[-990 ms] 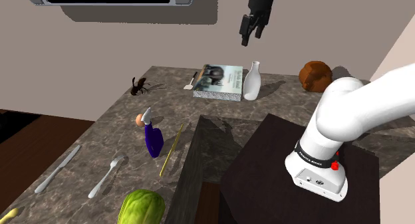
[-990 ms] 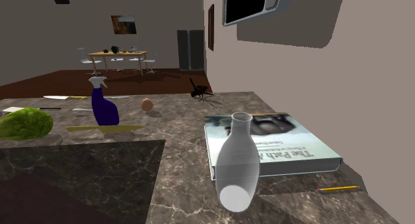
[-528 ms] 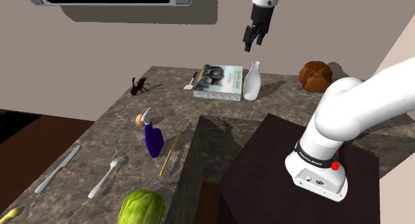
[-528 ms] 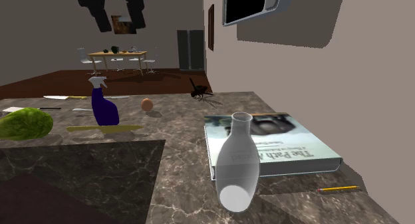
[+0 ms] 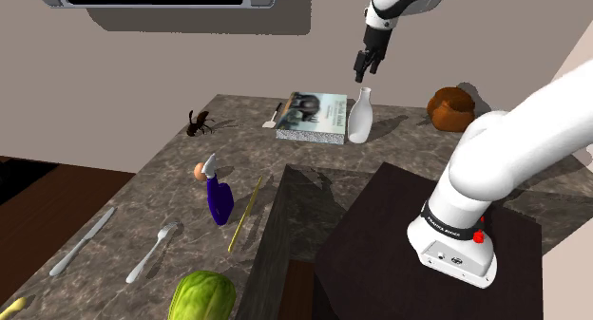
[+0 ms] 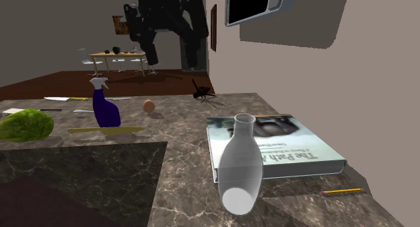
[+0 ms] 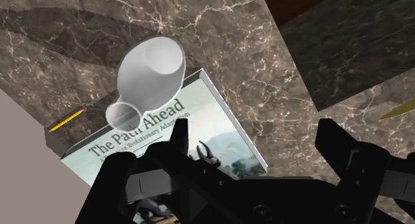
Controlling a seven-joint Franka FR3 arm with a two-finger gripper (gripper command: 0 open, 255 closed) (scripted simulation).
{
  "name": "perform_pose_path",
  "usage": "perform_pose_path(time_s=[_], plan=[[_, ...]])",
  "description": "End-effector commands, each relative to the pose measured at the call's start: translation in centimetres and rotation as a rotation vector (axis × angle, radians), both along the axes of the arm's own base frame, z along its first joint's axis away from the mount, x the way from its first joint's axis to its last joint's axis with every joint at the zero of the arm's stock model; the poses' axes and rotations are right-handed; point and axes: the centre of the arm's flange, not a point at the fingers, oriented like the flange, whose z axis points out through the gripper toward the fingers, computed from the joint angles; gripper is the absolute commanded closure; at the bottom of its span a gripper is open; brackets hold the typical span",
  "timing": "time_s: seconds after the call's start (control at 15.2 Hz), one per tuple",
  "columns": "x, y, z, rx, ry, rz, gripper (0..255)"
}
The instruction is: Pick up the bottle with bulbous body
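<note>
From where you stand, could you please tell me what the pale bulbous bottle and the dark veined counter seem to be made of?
Pale bulbous bottle: smooth, plain grey-white, softly shaded; ceramic, glass or plastic, I cannot tell. Dark veined counter: brown with pale branching veins, so probably marble-like stone.

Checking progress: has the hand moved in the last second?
Yes: in the shoulder view the hand has dropped toward the bottle, close above its mouth.
</note>
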Motion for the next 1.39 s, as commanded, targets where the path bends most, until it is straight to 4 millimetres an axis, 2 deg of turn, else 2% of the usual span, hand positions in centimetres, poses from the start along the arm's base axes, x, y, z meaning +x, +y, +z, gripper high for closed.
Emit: perform_pose_path(time_s=[0.0, 0.73, 0.79, 1.25, 1.32], plan=[[0.4, -2.1, -1.5, 0.004, 0.000, 0.000, 0], [2.9, -14.0, -10.0, 0.030, 0.006, -0.005, 0], [3.0, -14.2, -10.1, 0.030, 0.006, -0.005, 0], [3.0, -14.2, -14.1, 0.030, 0.006, -0.005, 0], [3.0, -14.2, -14.1, 0.030, 0.006, -0.005, 0]])
